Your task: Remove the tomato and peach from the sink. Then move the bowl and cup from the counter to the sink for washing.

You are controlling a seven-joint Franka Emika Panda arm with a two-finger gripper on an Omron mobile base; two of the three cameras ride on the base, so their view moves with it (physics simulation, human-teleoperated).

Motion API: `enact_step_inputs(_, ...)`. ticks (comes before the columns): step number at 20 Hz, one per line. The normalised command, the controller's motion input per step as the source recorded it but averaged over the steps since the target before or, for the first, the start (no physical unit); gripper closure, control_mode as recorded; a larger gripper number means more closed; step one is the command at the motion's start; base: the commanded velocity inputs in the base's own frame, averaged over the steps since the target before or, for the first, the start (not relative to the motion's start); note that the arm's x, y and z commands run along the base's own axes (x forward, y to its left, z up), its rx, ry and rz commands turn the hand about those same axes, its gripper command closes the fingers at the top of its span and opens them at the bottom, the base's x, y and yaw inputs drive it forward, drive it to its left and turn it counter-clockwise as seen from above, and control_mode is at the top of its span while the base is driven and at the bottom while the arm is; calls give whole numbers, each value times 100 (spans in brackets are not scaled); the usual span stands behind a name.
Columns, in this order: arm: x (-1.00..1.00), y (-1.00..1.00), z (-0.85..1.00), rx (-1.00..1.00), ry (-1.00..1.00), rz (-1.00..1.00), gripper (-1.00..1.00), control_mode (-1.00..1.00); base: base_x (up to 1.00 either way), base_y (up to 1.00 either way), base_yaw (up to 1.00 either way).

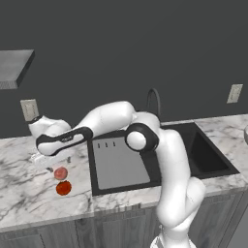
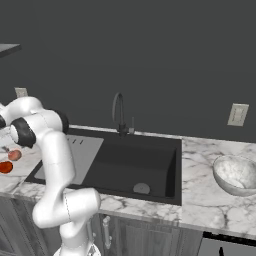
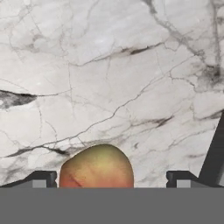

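The gripper hangs over the counter left of the sink, its jaws spread wide and gripping nothing. In the hand view the two dark fingertips stand well apart at the bottom, and the peach sits between them, nearer the left one, touching neither as far as can be seen. Its skin there shows a greenish-yellow top over orange-red sides.

From the left base view the hand is low above the marble, with the peach just under it and the tomato just in front of the peach, toward the counter's edge; whether the two touch cannot be told. Both fruits lie on the counter, outside the sink.

The right base view shows the peach and tomato at the far left, the black sink with its drain and gooseneck faucet, and the speckled bowl upright on the counter right of the sink.

Wall outlets are mounted on the dark wall. No writing, brand or label can be read anywhere.
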Motion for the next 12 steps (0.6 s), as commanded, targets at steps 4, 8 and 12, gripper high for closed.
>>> enact_step_inputs(4, -5, -18, 22, 8, -8, 0, -100, -100, 0, 0, 0)
enact_step_inputs(8, -7, -21, 20, 8, -12, 0, -100, -100, 0, 0, 0)
enact_step_inputs(12, -10, -21, 19, 7, -17, 0, -100, -100, 0, 0, 0)
